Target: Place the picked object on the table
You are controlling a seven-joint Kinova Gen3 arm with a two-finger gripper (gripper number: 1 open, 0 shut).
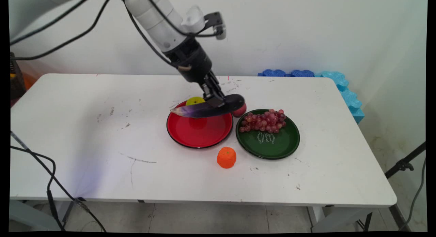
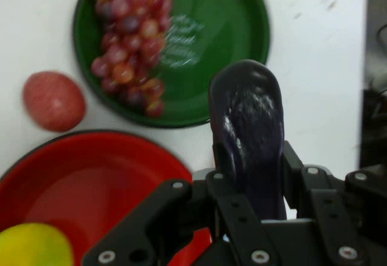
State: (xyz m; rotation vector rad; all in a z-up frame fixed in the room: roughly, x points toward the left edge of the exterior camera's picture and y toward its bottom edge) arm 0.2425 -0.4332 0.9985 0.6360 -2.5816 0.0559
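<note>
Scuffed white table point(image 1: 102, 134) — white wall point(image 1: 306, 32) behind.

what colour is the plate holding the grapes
Dark green plate, with pale lettering in its middle; the hand view shows it best, grapes piled along one side.

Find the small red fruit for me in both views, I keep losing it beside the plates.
Main view: the red fruit sits on the table between the red plate and the green plate, at their far edges, partly hidden behind the eggplant.
Hand view: the red fruit is at the left, above the red plate.
Shared landmark: the grapes on the green plate.
</note>
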